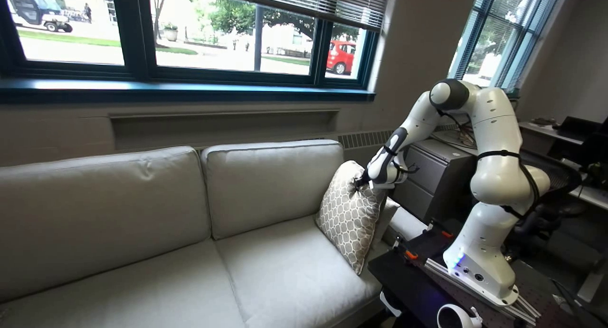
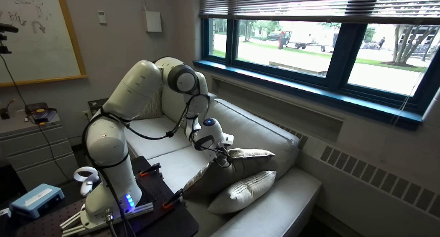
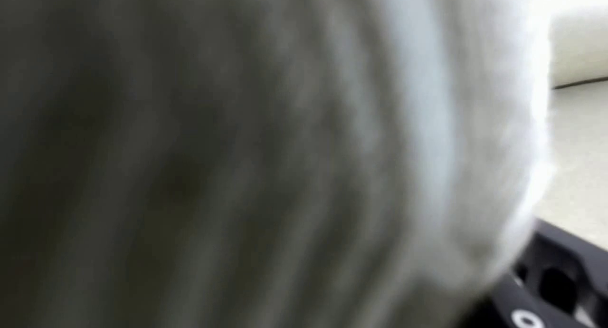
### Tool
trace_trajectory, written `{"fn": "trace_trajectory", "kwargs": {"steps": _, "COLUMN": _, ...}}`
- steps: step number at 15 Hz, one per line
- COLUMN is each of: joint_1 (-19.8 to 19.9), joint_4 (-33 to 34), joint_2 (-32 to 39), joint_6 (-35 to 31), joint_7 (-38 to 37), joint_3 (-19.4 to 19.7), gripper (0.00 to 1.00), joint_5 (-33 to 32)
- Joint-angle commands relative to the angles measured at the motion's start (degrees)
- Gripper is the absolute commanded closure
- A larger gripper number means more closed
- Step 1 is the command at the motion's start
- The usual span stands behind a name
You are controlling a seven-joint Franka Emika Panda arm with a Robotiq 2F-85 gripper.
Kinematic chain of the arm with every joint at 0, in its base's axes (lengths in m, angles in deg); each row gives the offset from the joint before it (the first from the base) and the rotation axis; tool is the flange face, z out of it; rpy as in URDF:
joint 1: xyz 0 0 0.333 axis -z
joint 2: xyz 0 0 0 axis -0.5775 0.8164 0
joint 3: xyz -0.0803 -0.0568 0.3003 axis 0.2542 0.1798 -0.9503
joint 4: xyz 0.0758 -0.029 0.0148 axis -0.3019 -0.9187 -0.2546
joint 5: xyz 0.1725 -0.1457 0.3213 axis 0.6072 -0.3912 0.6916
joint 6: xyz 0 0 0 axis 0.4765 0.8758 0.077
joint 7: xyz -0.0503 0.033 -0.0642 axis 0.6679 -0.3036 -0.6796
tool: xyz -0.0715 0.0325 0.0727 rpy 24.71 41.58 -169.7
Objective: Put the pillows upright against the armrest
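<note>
Lattice pillow, in gripper; pinched near its top

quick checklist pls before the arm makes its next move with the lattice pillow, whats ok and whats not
1. Gripper shut on the lattice pillow: ok, the cover is bunched there.
2. Lattice pillow upright: not ok, it tilts toward the armrest.
3. White pillow between lattice pillow and armrest: ok.
4. Lattice pillow's weight resting on the seat: cannot tell, though its lower edge appears down on it.
5. Wrist view clear enough to check the grip: not ok, blurred cloth fills most of it.
</note>
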Motion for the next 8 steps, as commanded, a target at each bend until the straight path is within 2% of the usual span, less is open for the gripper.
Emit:
{"fn": "trace_trajectory", "kwargs": {"steps": 1, "joint_1": -0.98, "joint_4": 4.67, "joint_2": 3.93, "joint_6": -0.38, "joint_7": -2.53, "joint_3": 2.09, "gripper": 1.00, "joint_5": -0.48}}
{"fn": "trace_trajectory", "kwargs": {"steps": 5, "joint_1": 1.14, "joint_4": 2.39, "joint_2": 1.09, "joint_6": -0.47, "joint_7": -3.45, "joint_3": 3.85, "gripper": 1.00, "joint_5": -0.28}}
{"fn": "trace_trajectory", "kwargs": {"steps": 7, "joint_1": 3.66, "joint_4": 1.52, "joint_2": 0.79, "joint_6": -0.62, "joint_7": -4.25, "joint_3": 3.32, "gripper": 0.97, "joint_5": -0.90}}
{"fn": "trace_trajectory", "kwargs": {"steps": 8, "joint_1": 5.08, "joint_4": 1.33, "joint_2": 0.96, "joint_6": -0.67, "joint_7": -4.63, "joint_3": 2.75, "gripper": 0.75, "joint_5": -1.22}}
